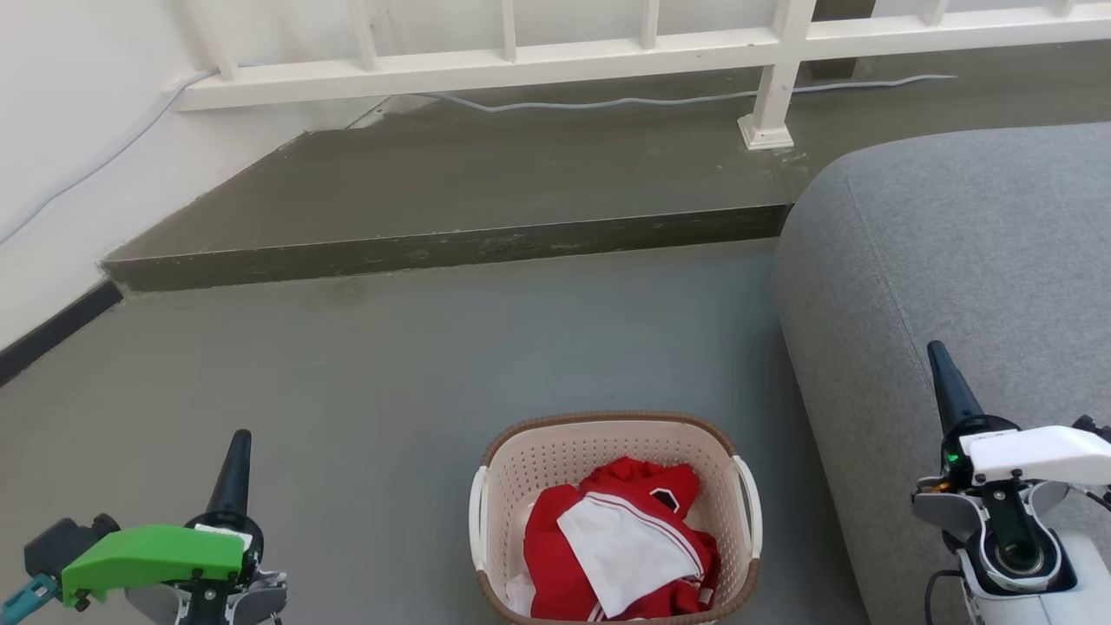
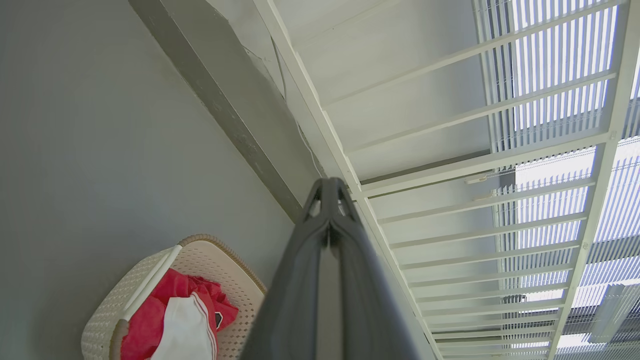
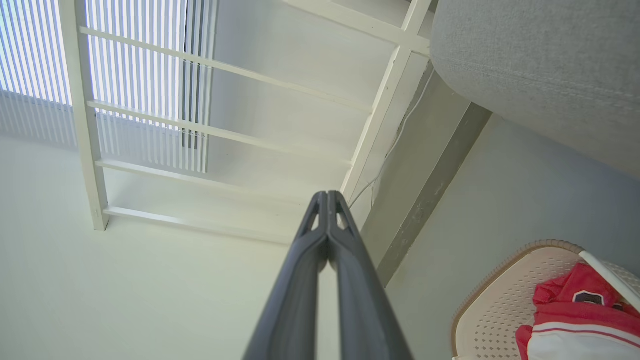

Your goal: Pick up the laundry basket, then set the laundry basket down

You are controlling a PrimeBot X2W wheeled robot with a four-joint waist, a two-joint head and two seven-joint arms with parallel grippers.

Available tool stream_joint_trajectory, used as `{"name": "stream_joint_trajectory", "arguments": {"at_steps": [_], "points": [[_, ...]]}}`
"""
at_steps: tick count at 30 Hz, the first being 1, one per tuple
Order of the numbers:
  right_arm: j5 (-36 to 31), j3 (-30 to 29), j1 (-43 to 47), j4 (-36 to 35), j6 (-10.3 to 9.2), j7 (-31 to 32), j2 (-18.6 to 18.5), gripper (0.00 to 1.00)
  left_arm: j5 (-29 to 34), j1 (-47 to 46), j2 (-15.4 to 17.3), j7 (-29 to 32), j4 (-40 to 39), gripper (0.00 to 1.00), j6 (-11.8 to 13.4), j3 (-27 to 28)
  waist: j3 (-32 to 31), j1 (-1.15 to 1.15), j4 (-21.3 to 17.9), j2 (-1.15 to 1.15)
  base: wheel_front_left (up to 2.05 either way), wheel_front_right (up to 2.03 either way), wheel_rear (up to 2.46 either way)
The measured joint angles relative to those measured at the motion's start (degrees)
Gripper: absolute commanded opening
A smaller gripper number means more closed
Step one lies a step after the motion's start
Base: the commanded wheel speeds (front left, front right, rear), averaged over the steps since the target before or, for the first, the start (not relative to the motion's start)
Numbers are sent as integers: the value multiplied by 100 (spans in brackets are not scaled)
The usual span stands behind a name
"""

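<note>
The laundry basket (image 1: 555, 451) stands on the grey floor at the bottom centre of the head view: cream perforated walls, brown woven-look rim, a white handle on each side. Red and white clothes lie inside it. My left gripper (image 1: 239, 443) hangs shut at the lower left, well to the left of the basket and clear of it. My right gripper (image 1: 939, 358) is shut at the lower right, in front of the sofa, to the right of the basket. The basket (image 2: 205, 260) shows at the lower left of the left wrist view beside the shut gripper (image 2: 328, 187), and the basket (image 3: 500, 300) at the lower right of the right wrist view beside the shut gripper (image 3: 327, 197).
A grey sofa (image 1: 972, 260) fills the right side, close to the basket's right handle. Beyond the basket a raised concrete step (image 1: 451, 247) crosses the floor, with a white railing (image 1: 521, 61) and a cable (image 1: 608, 102) behind it. A white wall (image 1: 52, 174) closes the left.
</note>
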Motion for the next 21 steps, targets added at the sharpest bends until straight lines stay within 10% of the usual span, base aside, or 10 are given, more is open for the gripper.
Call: {"name": "stream_joint_trajectory", "arguments": {"at_steps": [21], "points": [[1541,-426,-1,11,101,436,99,0,-1458,-141,1,437,144,0,-9,272,-30,0,94,0,0,0,0]]}}
